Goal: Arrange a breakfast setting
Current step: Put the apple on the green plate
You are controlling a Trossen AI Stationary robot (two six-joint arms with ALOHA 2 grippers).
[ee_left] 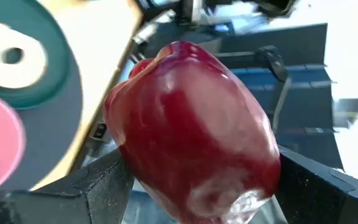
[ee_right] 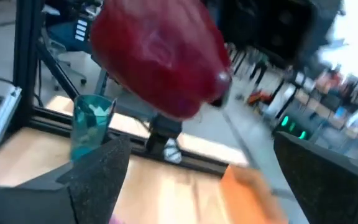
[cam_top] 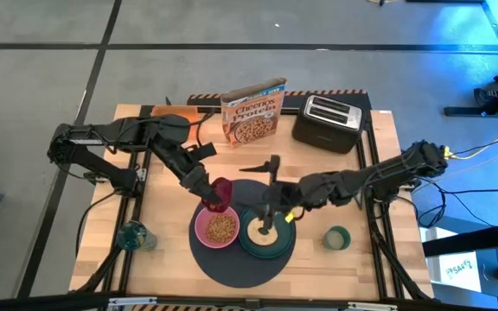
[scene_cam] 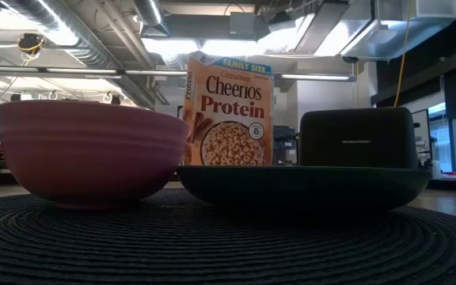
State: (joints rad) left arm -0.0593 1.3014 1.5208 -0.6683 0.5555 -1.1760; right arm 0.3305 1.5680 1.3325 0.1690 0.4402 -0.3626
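Observation:
A round dark grey mat [cam_top: 236,259] lies at the table's near middle. On it rest a pink bowl [cam_top: 217,229] holding cereal and a dark green plate [cam_top: 266,246] with a bagel-like ring [cam_top: 262,233]. The low view shows the bowl [scene_cam: 85,154], the plate [scene_cam: 303,186] and the mat [scene_cam: 228,245]. My left gripper [cam_top: 217,197] is shut on a red food piece [cam_top: 222,190] above the mat's far edge, just beyond the bowl. My right gripper [cam_top: 268,209] hangs open and empty over the plate, facing the red piece [ee_right: 157,56]. A small pale-green cup [cam_top: 336,237] stands right of the mat. No spoon shows. My left gripper pinches the red food piece between its two fingers [ee_left: 98,186], one on each of two opposite sides [ee_left: 129,165]. The fingers slant down from the table's far left. The piece is lifted clear above the mat and sticks out beyond the fingertips.
A cereal box [cam_top: 252,112] and a black toaster [cam_top: 327,123] stand at the table's far side. A blue-green glass [cam_top: 134,235] stands at the near left, also in the right wrist view [ee_right: 91,127]. Bare wood lies between the toaster and the cup.

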